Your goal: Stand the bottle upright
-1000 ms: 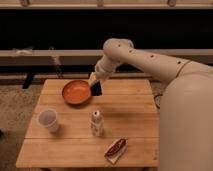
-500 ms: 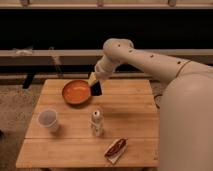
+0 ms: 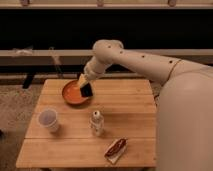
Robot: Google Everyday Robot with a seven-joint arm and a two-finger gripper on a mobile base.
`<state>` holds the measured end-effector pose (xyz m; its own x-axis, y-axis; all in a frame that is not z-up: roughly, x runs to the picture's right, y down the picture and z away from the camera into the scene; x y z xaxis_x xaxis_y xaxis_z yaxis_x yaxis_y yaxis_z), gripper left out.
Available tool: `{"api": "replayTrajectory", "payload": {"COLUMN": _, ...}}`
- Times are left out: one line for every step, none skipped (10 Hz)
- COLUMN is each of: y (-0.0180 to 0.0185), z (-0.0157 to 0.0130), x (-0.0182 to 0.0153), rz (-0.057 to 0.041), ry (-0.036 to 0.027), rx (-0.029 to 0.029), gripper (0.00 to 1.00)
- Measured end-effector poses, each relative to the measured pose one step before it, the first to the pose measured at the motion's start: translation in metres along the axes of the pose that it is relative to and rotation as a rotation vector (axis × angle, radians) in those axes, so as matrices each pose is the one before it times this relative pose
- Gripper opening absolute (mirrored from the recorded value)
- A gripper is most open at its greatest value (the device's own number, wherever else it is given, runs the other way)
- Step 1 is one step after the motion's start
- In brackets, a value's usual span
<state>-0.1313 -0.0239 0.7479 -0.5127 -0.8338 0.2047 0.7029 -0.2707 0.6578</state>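
Bottle (image 3: 97, 123) stands upright near the middle of the wooden table (image 3: 135, 100), cap on top, with nothing touching it. White cup (image 3: 48, 120) sits to its left, well apart, and a red-brown snack packet (image 3: 115, 148) lies nearer the front edge, to its right. Behind the bottle, the gripper (image 3: 86, 90) hangs at what seems to be the right rim of the orange bowl (image 3: 73, 94). Whether the gripper is parted or closed cannot be told from this camera view.
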Motion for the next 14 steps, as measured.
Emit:
{"api": "replayTrajectory", "payload": {"y": -0.02095, "z": 0.00465, "x": 0.0048, "rz": -0.03499, "ry": 0.00688, "rx": 0.01222, "gripper": 0.0}}
{"api": "replayTrajectory", "payload": {"y": -0.02276, "z": 0.00495, "x": 0.00595, "rz": -0.03762, "ry": 0.00922, "rx": 0.01364, "gripper": 0.0}}
{"api": "replayTrajectory", "payload": {"y": -0.02315, "z": 0.00376, "x": 0.00643, "rz": -0.03192, "ry": 0.01545, "rx": 0.01415, "gripper": 0.0}}
{"api": "replayTrajectory", "payload": {"y": -0.01303, "z": 0.00039, "x": 0.00336, "rz": -0.01518, "ry": 0.01476, "rx": 0.00583, "gripper": 0.0}}
{"api": "replayTrajectory", "payload": {"y": -0.01134, "z": 0.00166, "x": 0.00187, "rz": -0.00858, "ry": 0.01214, "rx": 0.00685, "gripper": 0.0}}
{"api": "replayTrajectory", "payload": {"y": -0.0135, "z": 0.00576, "x": -0.00009, "rz": -0.0095, "ry": 0.00496, "rx": 0.01059, "gripper": 0.0}}
{"api": "replayTrajectory", "payload": {"y": -0.01681, "z": 0.00895, "x": -0.00042, "rz": -0.0134, "ry": 0.00241, "rx": 0.01443, "gripper": 0.0}}
{"api": "replayTrajectory", "payload": {"y": -0.01018, "z": 0.00812, "x": -0.00121, "rz": -0.00735, "ry": -0.00208, "rx": 0.00646, "gripper": 0.0}}
{"api": "replayTrajectory", "payload": {"y": -0.00761, "z": 0.007, "x": -0.00103, "rz": -0.00502, "ry": -0.00271, "rx": 0.0057, "gripper": 0.0}}
{"api": "replayTrajectory", "payload": {"y": -0.00504, "z": 0.00591, "x": -0.00125, "rz": -0.00352, "ry": -0.00239, "rx": 0.00495, "gripper": 0.0}}
{"api": "replayTrajectory", "payload": {"y": -0.0047, "z": 0.00489, "x": -0.00084, "rz": -0.00359, "ry": -0.00208, "rx": 0.00583, "gripper": 0.0}}
{"api": "replayTrajectory", "payload": {"y": -0.00403, "z": 0.00454, "x": -0.00112, "rz": -0.00453, "ry": -0.00356, "rx": 0.00468, "gripper": 0.0}}
{"api": "replayTrajectory", "payload": {"y": -0.00406, "z": 0.00523, "x": -0.00139, "rz": -0.00341, "ry": -0.00186, "rx": 0.00512, "gripper": 0.0}}
{"api": "replayTrajectory", "payload": {"y": -0.00115, "z": 0.0041, "x": -0.00172, "rz": 0.00088, "ry": 0.00013, "rx": 0.00176, "gripper": 0.0}}
